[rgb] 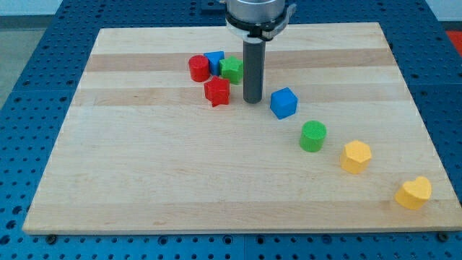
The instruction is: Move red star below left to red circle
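Observation:
The red star [216,92] lies on the wooden board [180,180], just below and right of the red circle [199,68]. The two red blocks almost touch. A blue block [214,61] and a green star [232,70] crowd against the red circle's right side. My tip [252,100] stands on the board just right of the red star, with a small gap between them, and below right of the green star.
A blue cube [284,102] sits right of my tip. A green circle [313,136], a yellow hexagon [356,156] and a yellow heart [413,193] run in a line toward the view's bottom right.

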Tool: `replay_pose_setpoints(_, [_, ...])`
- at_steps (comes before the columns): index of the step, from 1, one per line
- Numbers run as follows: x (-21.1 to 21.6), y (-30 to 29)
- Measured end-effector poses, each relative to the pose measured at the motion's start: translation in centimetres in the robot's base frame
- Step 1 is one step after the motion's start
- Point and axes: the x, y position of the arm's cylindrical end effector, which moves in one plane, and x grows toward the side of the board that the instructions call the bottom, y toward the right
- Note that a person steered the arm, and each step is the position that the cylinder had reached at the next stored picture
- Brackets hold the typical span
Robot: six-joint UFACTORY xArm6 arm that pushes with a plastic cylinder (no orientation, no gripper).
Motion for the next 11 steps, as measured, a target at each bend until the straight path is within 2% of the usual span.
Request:
replay_pose_setpoints(7, [0.1, -10.1])
replay_pose_setpoints(9, [3.4, -11.9])
replay_pose_setpoints(11, [1.7, -13.7])
